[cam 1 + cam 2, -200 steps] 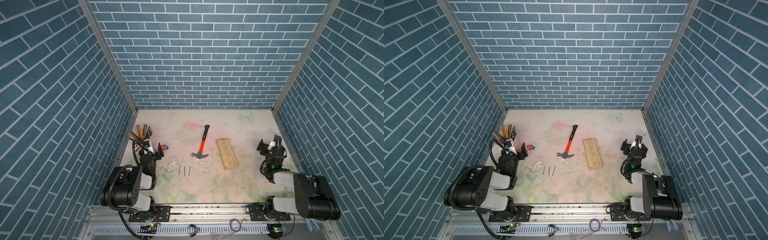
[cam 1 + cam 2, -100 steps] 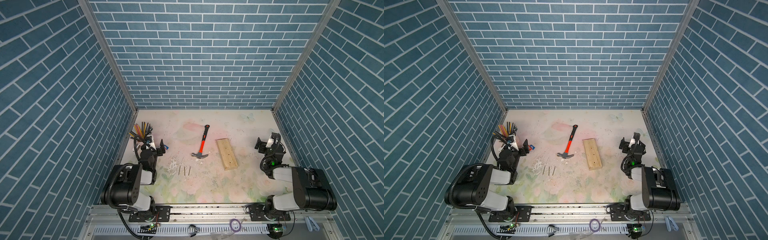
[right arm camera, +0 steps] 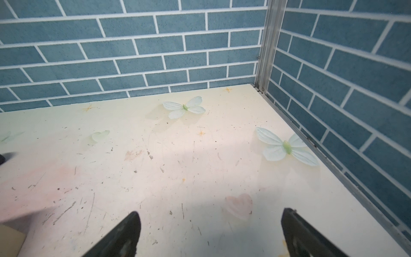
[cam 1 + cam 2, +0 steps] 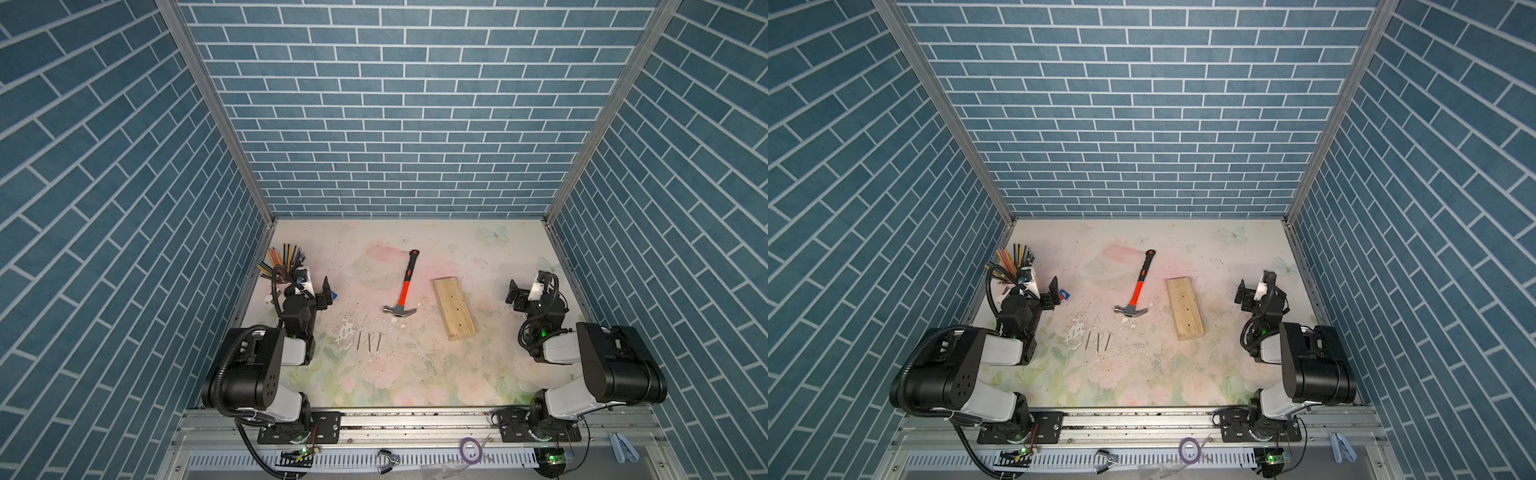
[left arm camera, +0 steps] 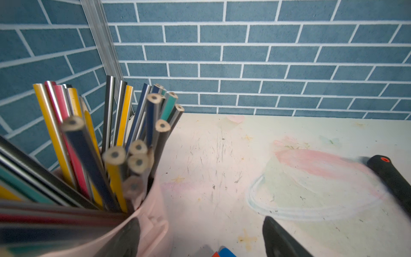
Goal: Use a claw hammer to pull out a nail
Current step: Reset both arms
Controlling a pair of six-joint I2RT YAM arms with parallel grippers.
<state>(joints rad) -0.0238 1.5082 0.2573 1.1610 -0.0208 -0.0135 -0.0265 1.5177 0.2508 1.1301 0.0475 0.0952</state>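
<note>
On the table (image 4: 415, 374), taken from the claw hammer (image 4: 403, 286) — the wooden block (image 4: 454, 308) lies at three o'clock, the nails (image 4: 368, 341) at seven, the pencils (image 4: 282, 259) at nine.

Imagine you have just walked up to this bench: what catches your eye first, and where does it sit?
The claw hammer with its orange-red handle stands out first, lying flat in the middle of the table, steel head toward the robot. Just to its right lies a pale wooden block, and three loose nails lie in a row nearer the robot. A bunch of coloured pencils fans out of a pink cup at the table's left edge.
</note>
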